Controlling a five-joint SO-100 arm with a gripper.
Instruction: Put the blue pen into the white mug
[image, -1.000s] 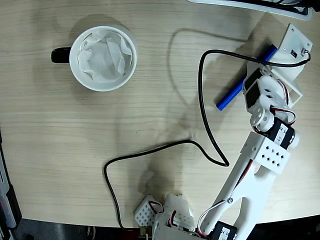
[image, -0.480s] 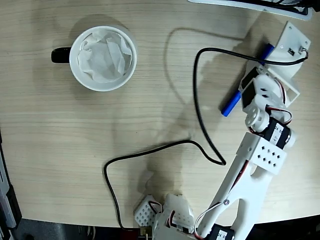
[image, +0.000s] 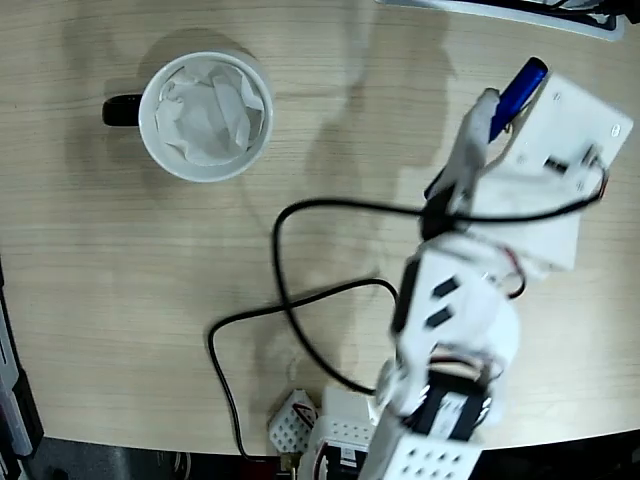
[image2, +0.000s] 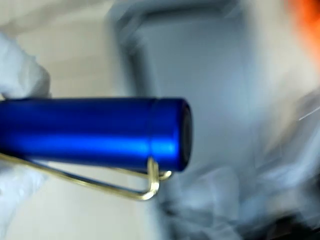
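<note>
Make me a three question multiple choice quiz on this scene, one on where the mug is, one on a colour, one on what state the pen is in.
1. In the fixed view, the white mug stands
A. upper left
B. lower right
C. centre bottom

2. The mug's handle is
A. white
B. black
C. blue

3. The blue pen is
A. lying in the mug
B. flat on the table
C. held up in the gripper

Answers:
1 A, it sits near the top left corner of the table.
2 B, a black stub juts from its left side.
3 C, the gripper is shut on it and the wrist view shows its capped end in the air.
</note>
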